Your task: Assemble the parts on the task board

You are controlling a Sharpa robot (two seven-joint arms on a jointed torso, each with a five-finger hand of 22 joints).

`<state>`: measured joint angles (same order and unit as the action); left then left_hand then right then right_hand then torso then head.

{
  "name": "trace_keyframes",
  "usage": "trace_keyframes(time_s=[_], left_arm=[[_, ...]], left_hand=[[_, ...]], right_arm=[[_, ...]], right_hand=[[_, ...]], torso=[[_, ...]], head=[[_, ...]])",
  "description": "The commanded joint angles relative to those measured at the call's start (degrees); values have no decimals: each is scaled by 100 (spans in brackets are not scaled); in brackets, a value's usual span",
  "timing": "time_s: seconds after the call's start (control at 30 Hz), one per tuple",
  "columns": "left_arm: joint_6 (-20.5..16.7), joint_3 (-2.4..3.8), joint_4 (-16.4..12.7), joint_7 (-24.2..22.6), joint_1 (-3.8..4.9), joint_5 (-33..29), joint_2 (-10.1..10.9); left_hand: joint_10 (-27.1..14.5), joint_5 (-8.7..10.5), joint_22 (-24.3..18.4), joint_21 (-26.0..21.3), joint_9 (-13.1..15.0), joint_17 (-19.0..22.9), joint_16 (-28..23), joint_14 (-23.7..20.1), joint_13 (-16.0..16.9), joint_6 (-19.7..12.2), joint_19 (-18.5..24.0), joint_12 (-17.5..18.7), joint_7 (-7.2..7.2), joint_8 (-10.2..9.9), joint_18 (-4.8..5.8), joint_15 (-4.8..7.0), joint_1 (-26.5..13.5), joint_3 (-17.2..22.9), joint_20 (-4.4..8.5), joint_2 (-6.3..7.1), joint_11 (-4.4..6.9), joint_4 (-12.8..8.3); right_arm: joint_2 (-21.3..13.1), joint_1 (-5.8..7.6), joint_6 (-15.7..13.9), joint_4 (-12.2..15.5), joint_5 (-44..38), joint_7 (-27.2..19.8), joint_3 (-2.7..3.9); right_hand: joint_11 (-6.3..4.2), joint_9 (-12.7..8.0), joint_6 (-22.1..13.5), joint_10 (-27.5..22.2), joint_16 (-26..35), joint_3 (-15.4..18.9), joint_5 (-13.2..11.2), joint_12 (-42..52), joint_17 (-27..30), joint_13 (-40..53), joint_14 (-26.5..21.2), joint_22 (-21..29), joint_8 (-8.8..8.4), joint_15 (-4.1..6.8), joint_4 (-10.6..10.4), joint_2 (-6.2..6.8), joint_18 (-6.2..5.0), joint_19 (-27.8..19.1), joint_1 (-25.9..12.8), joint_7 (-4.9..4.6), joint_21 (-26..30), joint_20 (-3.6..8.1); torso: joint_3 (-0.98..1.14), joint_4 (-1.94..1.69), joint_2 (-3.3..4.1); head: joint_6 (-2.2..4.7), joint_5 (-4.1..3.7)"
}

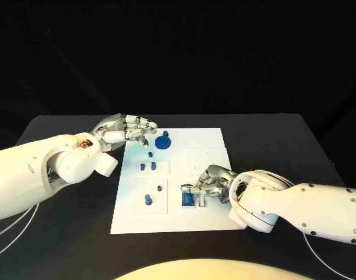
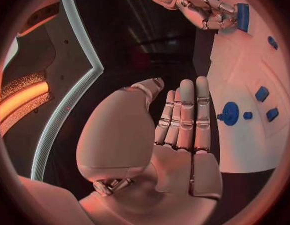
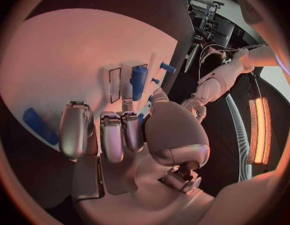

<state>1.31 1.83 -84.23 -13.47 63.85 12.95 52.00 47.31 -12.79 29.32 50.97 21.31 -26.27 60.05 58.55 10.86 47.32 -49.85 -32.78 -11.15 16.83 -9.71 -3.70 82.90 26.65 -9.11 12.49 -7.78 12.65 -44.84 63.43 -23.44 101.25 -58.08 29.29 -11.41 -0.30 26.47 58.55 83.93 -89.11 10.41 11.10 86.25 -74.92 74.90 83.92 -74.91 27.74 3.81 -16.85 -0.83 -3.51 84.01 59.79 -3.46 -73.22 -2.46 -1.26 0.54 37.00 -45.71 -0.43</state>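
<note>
Hovering over the task board, right hand is above a blue part

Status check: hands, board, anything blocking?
Left hand open, fingers straight, at the task board's far left corner beside the round blue part. Right hand over a blue block near the board's middle; grip unclear. Nothing in the way.

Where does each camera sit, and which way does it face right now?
Head: looks down at the task board, both arms in view.
Left wrist: behind the open left hand, facing the board's edge and the round blue part.
Right wrist: behind the right hand, over the board.
Shared: the round blue part and the right hand also appear in the head view.
</note>
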Motion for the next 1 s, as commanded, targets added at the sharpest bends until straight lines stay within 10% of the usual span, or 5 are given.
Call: trace_keyframes(time_s=[0.03, 0.57, 1.0], left_arm=[[98, 3, -13, -33, 2, 12, -2], [85, 2, -13, -47, 3, 14, 10], [61, 2, -37, -83, 3, -2, 31]], left_hand=[[-26, -10, -5, -20, -8, 5, -30, -33, -9, -42, -1, 15, 14, 29, -81, 3, 45, 0, -20, -33, 1, -15], [-26, -10, -5, -20, -8, 5, -30, -33, -9, -42, -1, 15, 14, 29, -81, 3, 45, 0, -20, -33, 1, -15], [-29, -11, -9, -28, -9, 5, -34, -39, -14, -44, -1, 14, 14, 35, -80, 1, 49, 0, -20, -37, 0, -13]], right_arm=[[15, -12, 132, 6, -123, -8, -4], [-303, 16, -116, 264, -291, -240, 10], [-1415, 433, -179, 716, -397, -119, 37]], right_hand=[[-31, -3, -46, 317, -10, 51, 2, -44, -1264, 1039, 557, -1098, 16, 35, -3, -2, 47, 186, -59, -9, 55, 39], [-18, 26, -127, 287, 21, 94, 12, -91, -1178, 1008, 539, -1056, 17, 24, 26, -77, 16, 138, 317, -26, 248, 31], [178, -67, -627, 201, 53, 279, 12, -194, -1101, 941, 522, -1021, -385, -139, 64, -55, -8, 93, 1376, -252, 432, -106]], torso=[[0, 1, -1], [1, 6, -6], [6, 13, 2]], head=[[-3, 3], [13, 3], [-17, -99]])
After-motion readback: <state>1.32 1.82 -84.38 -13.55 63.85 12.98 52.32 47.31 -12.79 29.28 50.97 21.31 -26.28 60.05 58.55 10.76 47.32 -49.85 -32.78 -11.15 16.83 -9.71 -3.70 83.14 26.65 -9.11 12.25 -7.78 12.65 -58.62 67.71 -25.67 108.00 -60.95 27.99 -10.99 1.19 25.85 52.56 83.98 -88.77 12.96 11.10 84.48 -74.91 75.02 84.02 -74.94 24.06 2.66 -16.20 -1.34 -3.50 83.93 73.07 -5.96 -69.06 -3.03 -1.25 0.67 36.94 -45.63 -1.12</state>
